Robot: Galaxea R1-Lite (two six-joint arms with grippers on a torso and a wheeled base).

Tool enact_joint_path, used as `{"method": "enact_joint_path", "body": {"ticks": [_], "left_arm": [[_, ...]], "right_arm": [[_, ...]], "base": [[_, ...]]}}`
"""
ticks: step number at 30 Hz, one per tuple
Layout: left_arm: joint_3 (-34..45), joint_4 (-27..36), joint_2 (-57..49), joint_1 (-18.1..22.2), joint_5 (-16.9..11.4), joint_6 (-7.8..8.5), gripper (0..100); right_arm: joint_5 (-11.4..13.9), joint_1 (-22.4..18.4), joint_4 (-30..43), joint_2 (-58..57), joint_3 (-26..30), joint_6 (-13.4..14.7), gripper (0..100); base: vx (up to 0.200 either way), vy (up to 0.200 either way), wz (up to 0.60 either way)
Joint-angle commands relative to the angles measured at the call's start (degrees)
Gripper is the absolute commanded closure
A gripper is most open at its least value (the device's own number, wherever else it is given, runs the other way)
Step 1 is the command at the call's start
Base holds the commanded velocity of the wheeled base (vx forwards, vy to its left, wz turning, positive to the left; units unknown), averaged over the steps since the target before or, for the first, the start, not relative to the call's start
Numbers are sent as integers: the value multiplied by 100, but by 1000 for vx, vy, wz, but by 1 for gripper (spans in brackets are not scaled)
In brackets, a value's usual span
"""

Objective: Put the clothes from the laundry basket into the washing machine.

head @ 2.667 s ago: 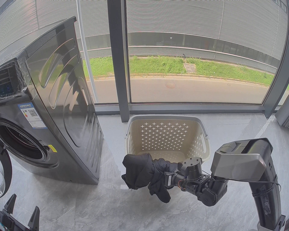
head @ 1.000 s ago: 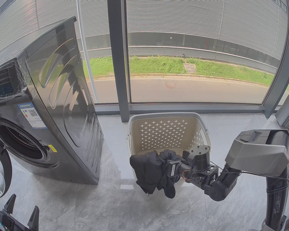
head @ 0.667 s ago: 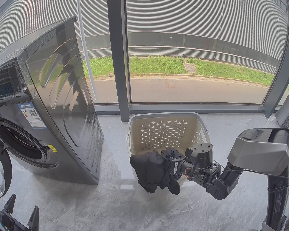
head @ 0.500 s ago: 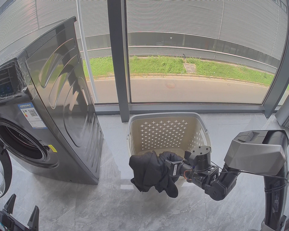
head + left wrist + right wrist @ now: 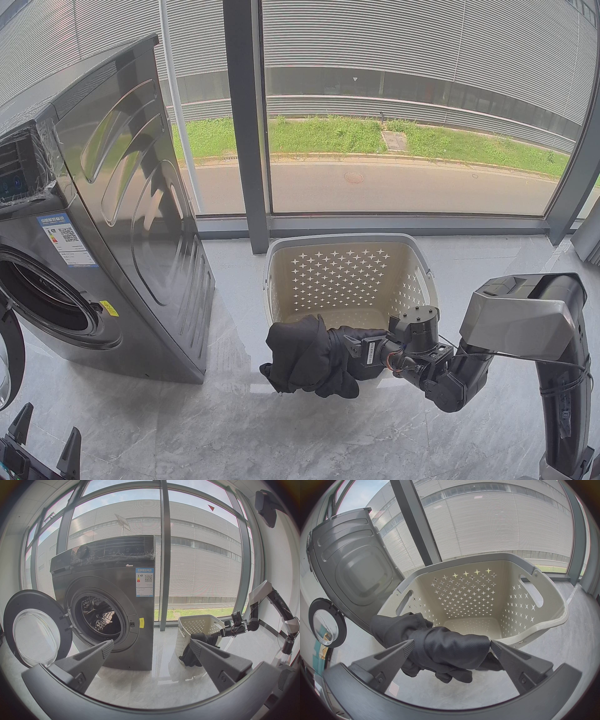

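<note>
With the dark garment [image 5: 303, 357] in a thick wad, the right end effector [image 5: 350, 351] has its jaws open around the cloth at the laundry basket's [image 5: 347, 239] 7 o'clock rim; washing machine [image 5: 125, 200] at 9 o'clock, door open, while the left end effector [image 5: 49, 430] sits spread wide and empty

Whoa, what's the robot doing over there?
The robot is doing laundry. Its right end effector is open around a bundled black garment at the near rim of the cream plastic laundry basket. The dark grey front-loading washing machine stands to the left with its round door open. The left end effector is open, holding nothing.
</note>
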Motion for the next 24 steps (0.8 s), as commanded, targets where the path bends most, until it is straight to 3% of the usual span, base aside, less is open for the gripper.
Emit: {"method": "enact_joint_path", "body": {"ticks": [1,10,11,24], "left_arm": [[101,-2,-93,1,-2,-2,0],[101,-2,-93,1,-2,-2,0],[101,6,-93,1,-2,-2,0],[101,-2,-93,1,-2,-2,0]], "right_arm": [[-19,-6,-7,174,-74,-16,0],[-19,29,-7,420,-338,-200,0],[-19,20,-7,411,-329,-200,100],[-19,82,2,-2,-338,-209,100]], "base": [[0,0,0],[0,0,0],[0,0,0],[0,0,0]]}}
